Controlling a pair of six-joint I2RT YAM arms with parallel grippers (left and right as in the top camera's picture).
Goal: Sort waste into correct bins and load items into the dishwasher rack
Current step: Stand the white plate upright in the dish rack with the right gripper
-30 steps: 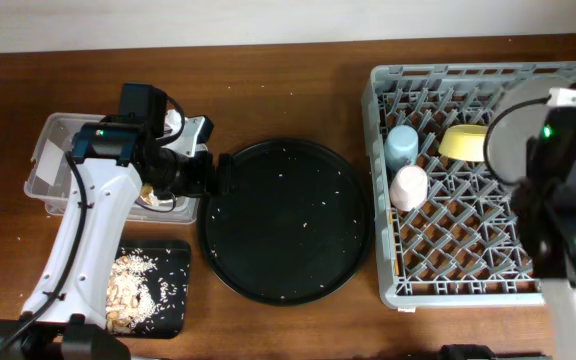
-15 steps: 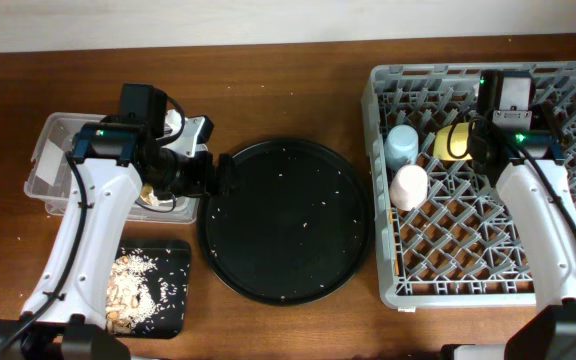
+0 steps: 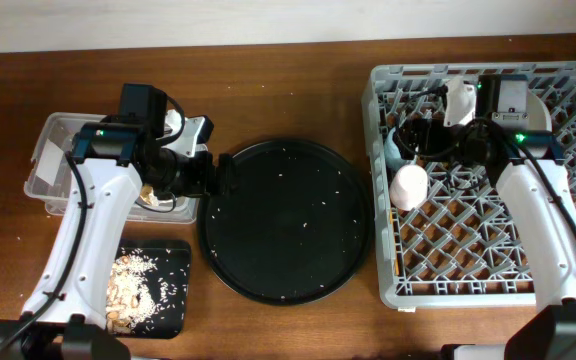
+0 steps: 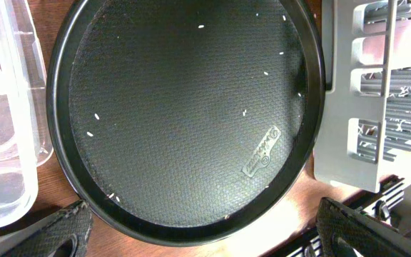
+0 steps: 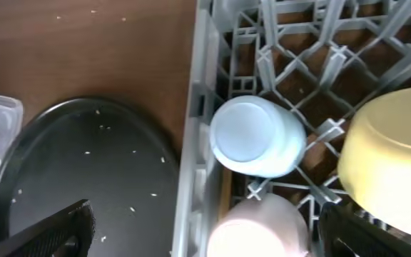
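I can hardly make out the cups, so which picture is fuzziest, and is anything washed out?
Right wrist view: the softest; the blue cup, yellow bowl and dishwasher rack look smeared, and the pink cup glows nearly white. Left wrist view: crisp on the round black tray, whose weave shows, with pale glare on the clear tub. Overhead view: evenly lit and sharp.

Left arm (image 3: 80,235) and right arm (image 3: 540,215): 2 units with white link shells, black joint housings and black cables. Both carry green indicator lights. Fingertips (image 4: 56,230) are black.
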